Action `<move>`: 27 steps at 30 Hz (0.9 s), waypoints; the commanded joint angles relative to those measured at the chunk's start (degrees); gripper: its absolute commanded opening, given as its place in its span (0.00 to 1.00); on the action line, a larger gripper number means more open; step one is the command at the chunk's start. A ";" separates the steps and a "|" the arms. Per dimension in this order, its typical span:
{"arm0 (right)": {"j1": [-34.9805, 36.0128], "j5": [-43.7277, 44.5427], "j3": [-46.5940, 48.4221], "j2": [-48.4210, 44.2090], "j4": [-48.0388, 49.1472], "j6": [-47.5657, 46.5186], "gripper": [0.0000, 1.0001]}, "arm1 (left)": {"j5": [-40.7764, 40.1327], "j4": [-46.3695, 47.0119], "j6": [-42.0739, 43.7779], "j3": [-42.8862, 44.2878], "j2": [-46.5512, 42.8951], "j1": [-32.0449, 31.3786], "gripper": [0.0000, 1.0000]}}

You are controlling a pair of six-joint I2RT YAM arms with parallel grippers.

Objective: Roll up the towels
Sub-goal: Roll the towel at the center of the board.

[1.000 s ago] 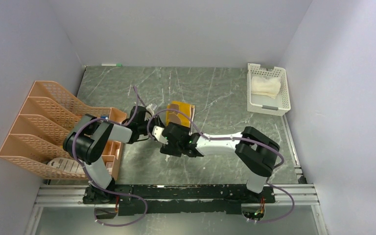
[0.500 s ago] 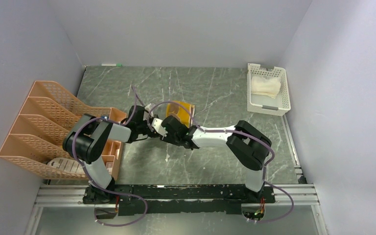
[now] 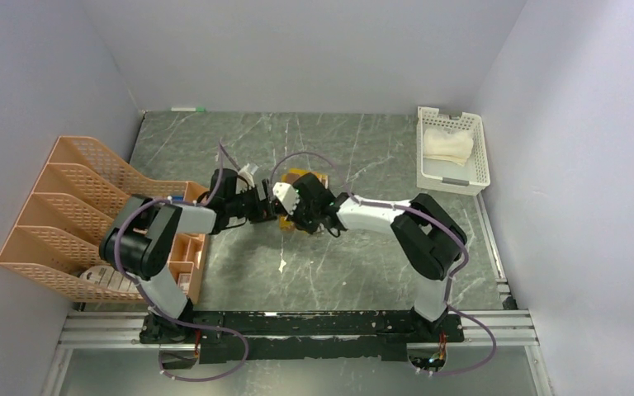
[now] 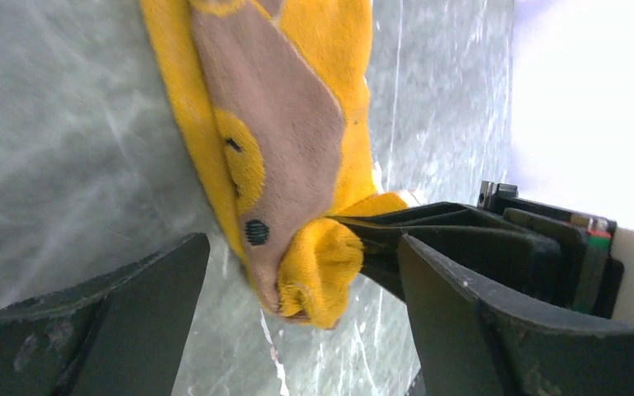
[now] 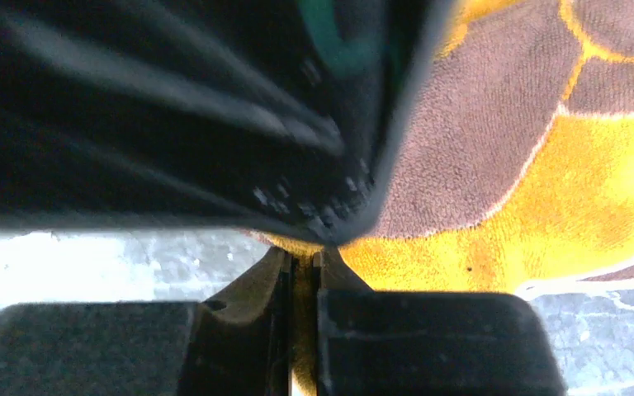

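The brown towel with mustard-yellow patches [image 3: 307, 176] lies bunched on the marble table, mid-left. My right gripper [image 3: 294, 212] is shut on its near yellow edge; in the right wrist view the cloth [image 5: 495, 165] is pinched between the closed fingertips of the right gripper [image 5: 301, 264]. My left gripper [image 3: 268, 205] stands open, its fingers either side of the towel's folded corner [image 4: 314, 272] without pinching it. In the left wrist view the right gripper's black fingers [image 4: 462, 235] clamp that same corner. The cream-white towel [image 3: 448, 144] lies in the basket at the back right.
A white slotted basket [image 3: 483, 161] stands at the back right. An orange mesh file rack [image 3: 74, 206] fills the left side, close to the left arm. A green-capped marker [image 3: 188, 109] lies at the back edge. Both wrists crowd together over the towel.
The right gripper has moved forward at the towel and shut on its near edge. The left gripper has opened and let go of the cloth.
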 commanded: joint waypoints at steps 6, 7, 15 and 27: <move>-8.56 -22.62 13.45 6.49 -18.94 -0.49 0.00 | -3.04 -8.82 4.38 2.53 -8.51 4.33 0.97; -9.39 -24.52 14.58 7.09 -19.67 -0.20 0.00 | -2.97 -9.22 4.41 2.19 -9.12 4.53 0.97; -14.59 -40.42 28.96 18.64 -33.84 -0.54 0.00 | 0.59 -2.94 3.62 -4.85 -11.01 4.78 0.97; -16.12 -46.19 38.73 27.41 -40.55 2.83 0.00 | 4.49 2.88 4.81 -4.98 -6.00 3.91 0.97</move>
